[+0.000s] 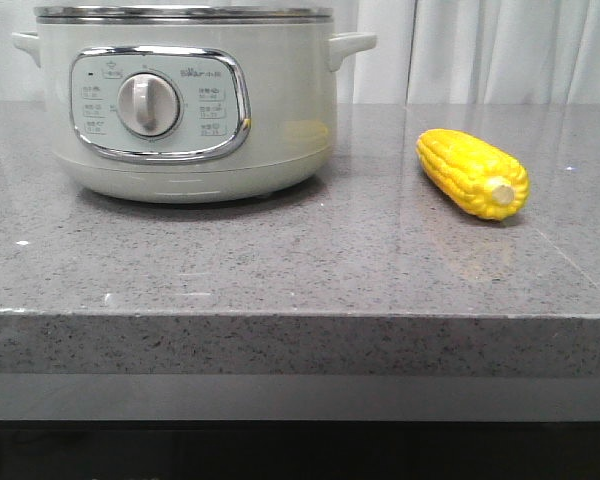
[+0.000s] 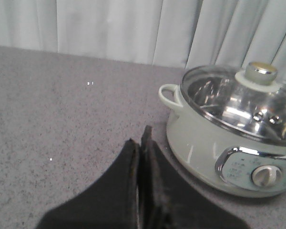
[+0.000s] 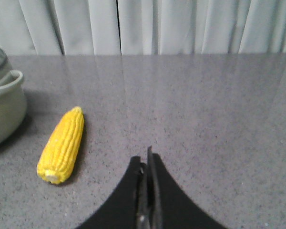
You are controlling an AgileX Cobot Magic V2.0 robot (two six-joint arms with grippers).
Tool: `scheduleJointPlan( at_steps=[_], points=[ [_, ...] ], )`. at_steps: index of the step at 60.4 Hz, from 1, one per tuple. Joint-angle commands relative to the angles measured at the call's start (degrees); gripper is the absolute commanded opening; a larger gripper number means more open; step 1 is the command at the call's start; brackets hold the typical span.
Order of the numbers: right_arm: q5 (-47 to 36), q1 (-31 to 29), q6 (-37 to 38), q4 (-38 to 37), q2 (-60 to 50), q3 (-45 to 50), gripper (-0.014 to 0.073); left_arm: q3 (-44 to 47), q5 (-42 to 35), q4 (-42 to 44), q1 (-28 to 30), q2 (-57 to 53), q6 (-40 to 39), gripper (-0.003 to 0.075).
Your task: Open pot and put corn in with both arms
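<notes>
Front view cuts off the pot [image 1: 190,100] top, so we see its glass lid [image 2: 238,102] well only from the left wrist. We count one pot, one corn [image 1: 472,173] to its right, apart; left gripper [image 2: 142,143] and right gripper [image 3: 148,164] both pressed closed, empty.

We get a low front cam at the table's [image 1: 300,270] near edge, close in. Both wrist cams look down toward the curtain; each shares the pot [image 1: 185,100] w/ front, right also the corn [image 3: 62,145].
</notes>
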Motion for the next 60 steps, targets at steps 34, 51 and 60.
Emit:
scheduleJointPlan(
  at_steps=[34, 51, 60],
  points=[
    [-2.9, -0.2, -0.5, -0.6, 4.7, -1.7, 0.0055, -1.6, -3.8, 2.5, 0.0, 5.6, 0.0, 0.0142],
    [-3.0, -0.2, -0.5, -0.6, 4.7, -1.7, 0.0596, -1.6, -6.0, -0.6, -0.4, 6.8, 0.1, 0.0519],
    [-3.0, -0.2, -0.5, -0.6, 4.7, -1.7, 0.0593, -2.0, -12.3, -4.6, -3.8, 10.2, 3.7, 0.0512]
  ],
)
